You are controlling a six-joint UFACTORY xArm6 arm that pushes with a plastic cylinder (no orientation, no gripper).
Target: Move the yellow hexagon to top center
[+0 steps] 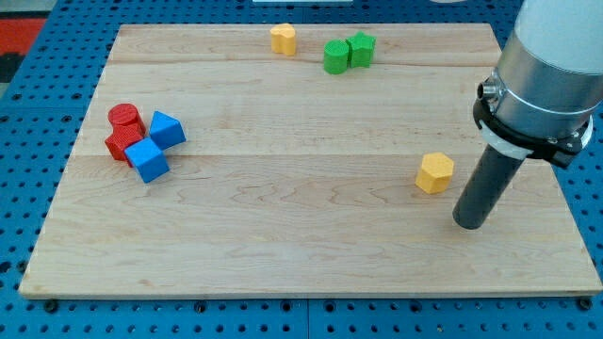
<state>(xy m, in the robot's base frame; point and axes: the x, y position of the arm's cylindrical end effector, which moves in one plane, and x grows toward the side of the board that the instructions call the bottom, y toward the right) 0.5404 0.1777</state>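
Yellow hexagon (434, 173) sits upright beside my tip (468, 223).

Two yellow blocks (434, 173), two green (349, 52), two red (123, 127), two blue (156, 144).

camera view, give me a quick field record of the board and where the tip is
tip: my tip on the board's right, just right of and below the yellow hexagon, apart from it
yellow blocks: the hexagon; another yellow block at top center
green blocks: two, touching, at top, right of center
red blocks: two, left side
blue blocks: two, against the red ones
board: wood
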